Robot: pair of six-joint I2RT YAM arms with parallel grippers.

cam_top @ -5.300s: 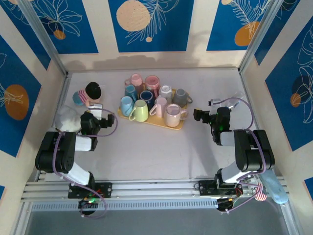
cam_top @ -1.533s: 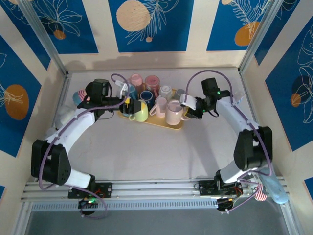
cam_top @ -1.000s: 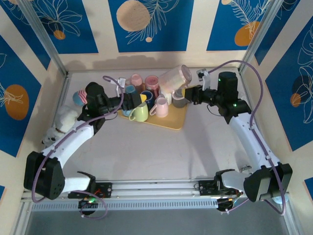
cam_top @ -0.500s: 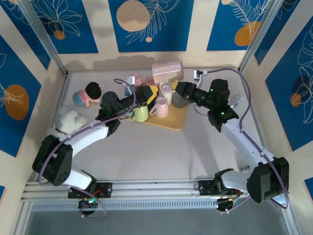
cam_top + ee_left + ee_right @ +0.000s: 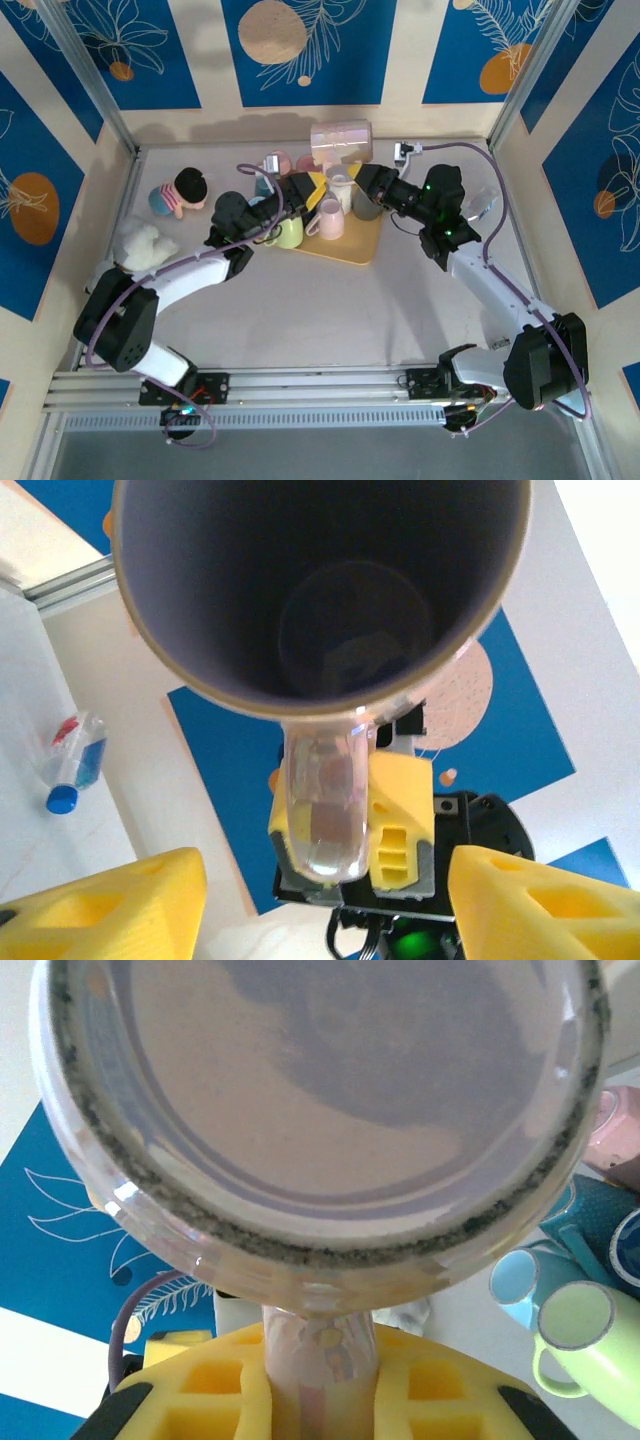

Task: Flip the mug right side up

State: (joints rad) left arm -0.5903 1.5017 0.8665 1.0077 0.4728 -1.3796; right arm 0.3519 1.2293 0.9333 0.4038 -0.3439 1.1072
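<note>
A pink iridescent mug (image 5: 340, 140) hangs on its side above the back of the tray. My right gripper (image 5: 366, 181) is shut on its handle. In the right wrist view the mug's base (image 5: 320, 1090) faces the camera and the handle (image 5: 318, 1370) sits pinched between the yellow fingers (image 5: 200, 1385). My left gripper (image 5: 300, 190) is just left of and below the mug, open. Its wrist view looks straight into the mug's dark mouth (image 5: 320, 590). The left fingers (image 5: 110, 910) stand wide apart, clear of the mug.
The yellow tray (image 5: 352, 247) holds several mugs, among them a green one (image 5: 289, 233), a pink one (image 5: 329, 218) and a grey one (image 5: 366, 206). A doll (image 5: 180, 190) and a white plush (image 5: 145, 245) lie at the left. Walls close the table's sides and back.
The right gripper lifted the mug off the tray and turned it onto its side. The left gripper rose from left of the tray toward the mug's mouth, and its jaws narrowed somewhat.
</note>
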